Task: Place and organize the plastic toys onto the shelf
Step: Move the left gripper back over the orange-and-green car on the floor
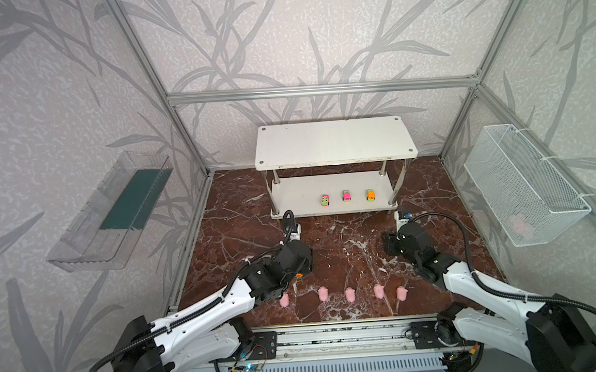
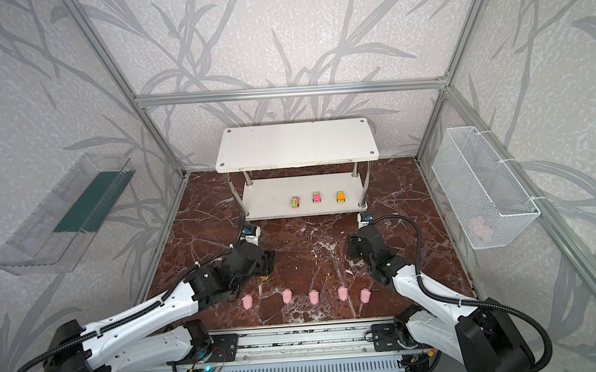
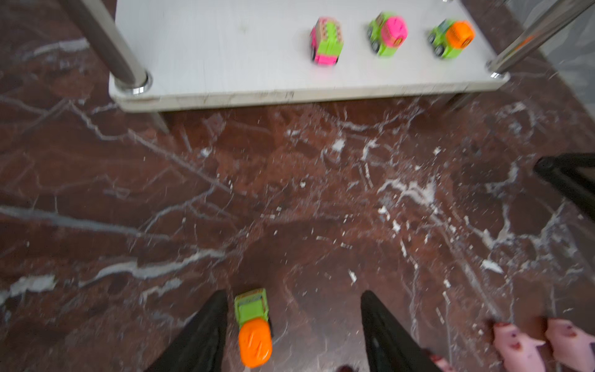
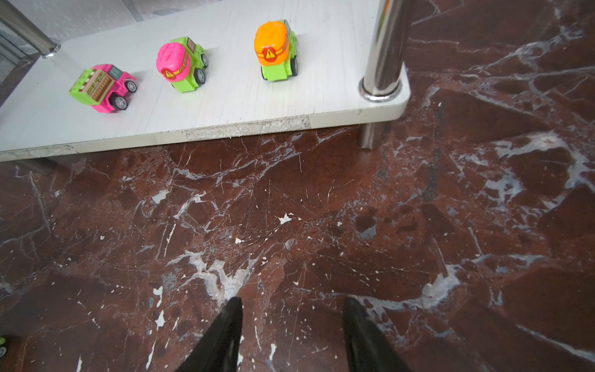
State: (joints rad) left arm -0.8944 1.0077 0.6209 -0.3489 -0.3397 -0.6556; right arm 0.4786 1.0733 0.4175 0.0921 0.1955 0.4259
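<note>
Seen between left gripper (image 3: 293,294) spread jaws: orange-green car (image 3: 252,325), on the floor well below them.

Your white two-tier shelf (image 1: 333,142) stands upright at the back; on its lower tier you see three cars in a row: pink truck (image 1: 325,199), pink-topped car (image 1: 346,195), orange-topped car (image 1: 371,195); the fourth car (image 3: 253,325), lime and orange, is on the marble floor (image 1: 346,247) before it; five pale-pink pigs (image 1: 350,294) line up nearer the front

We see bright, even light in both top views, soft shade under the top board of the shelf (image 1: 333,142), and wide-angle stretching toward the edges. Our left wrist view is motion-blurred; the right wrist view is sharp, its chrome post (image 4: 386,48) glinting.
</note>
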